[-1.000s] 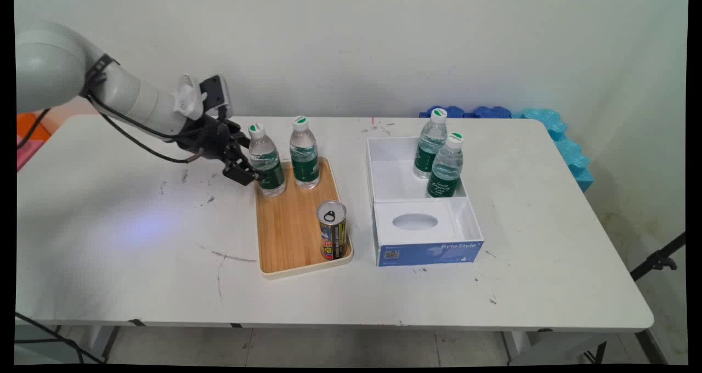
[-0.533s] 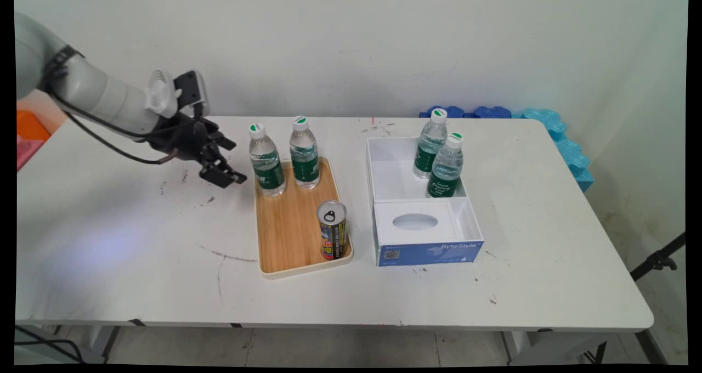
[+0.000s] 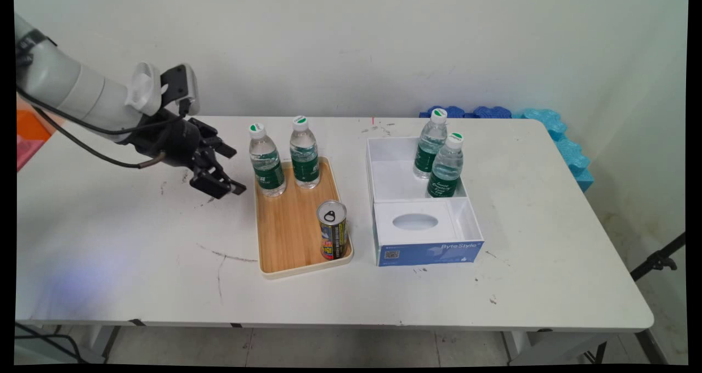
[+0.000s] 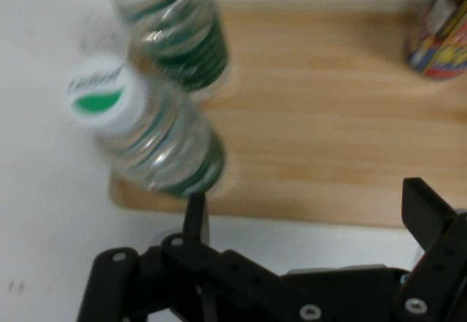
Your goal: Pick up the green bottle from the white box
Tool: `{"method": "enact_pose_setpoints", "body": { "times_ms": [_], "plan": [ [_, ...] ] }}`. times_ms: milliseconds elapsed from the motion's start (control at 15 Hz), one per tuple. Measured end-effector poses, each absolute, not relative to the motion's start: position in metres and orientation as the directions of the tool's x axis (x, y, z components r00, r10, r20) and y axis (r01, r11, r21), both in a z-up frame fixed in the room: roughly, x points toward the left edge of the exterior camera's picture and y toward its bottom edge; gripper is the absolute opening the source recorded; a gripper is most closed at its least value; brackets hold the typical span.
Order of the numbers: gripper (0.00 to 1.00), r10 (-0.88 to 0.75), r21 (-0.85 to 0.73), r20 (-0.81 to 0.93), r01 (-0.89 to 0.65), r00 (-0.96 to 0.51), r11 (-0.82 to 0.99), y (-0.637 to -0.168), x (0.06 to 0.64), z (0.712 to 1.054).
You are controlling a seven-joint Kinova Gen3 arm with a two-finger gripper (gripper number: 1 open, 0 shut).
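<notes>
A can (image 3: 332, 230) stands at the tray's (image 3: 285, 236) near corner, two bottles (image 3: 267, 162) at its far end. Left of them the gripper (image 3: 226, 170) hangs over the desk (image 3: 137, 241), jaws wide and empty. Two more bottles (image 3: 445, 166) stand in the box (image 3: 384, 181).

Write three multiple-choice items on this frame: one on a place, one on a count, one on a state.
1. Where does the can stand?
A. in the white box
B. on the tray's near end
C. on the bare table

2. How many bottles stand in the box?
A. two
B. three
C. none

3. How is the gripper?
A. shut on a bottle
B. open, holding nothing
C. shut on the can

Key: 1 B, the can is on the tray near its front rim. 2 A, two bottles stand in the box's far part. 3 B, the hand view shows its fingers spread with nothing between, short of the left bottle.
</notes>
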State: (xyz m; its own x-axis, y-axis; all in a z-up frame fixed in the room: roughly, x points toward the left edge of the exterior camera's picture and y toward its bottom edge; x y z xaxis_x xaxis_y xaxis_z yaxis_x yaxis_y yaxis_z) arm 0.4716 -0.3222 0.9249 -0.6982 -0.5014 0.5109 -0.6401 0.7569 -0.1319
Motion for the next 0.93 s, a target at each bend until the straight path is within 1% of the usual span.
{"method": "enact_pose_setpoints", "body": {
  "times_ms": [200,467,733,933],
  "plan": [
    [1.00,-0.484,-0.111,0.540,-0.629,-0.688,0.770,-0.324,0.442,0.943],
    [1.00,-0.462,-0.106,0.576,-0.622,-0.675,0.776,-0.338,0.405,0.957],
    [1.00,-0.442,-0.112,0.608,-0.623,-0.659,0.774,-0.361,0.362,0.965],
    [1.00,-0.432,-0.117,0.627,-0.627,-0.648,0.770,-0.382,0.323,0.961]
  ]
}}
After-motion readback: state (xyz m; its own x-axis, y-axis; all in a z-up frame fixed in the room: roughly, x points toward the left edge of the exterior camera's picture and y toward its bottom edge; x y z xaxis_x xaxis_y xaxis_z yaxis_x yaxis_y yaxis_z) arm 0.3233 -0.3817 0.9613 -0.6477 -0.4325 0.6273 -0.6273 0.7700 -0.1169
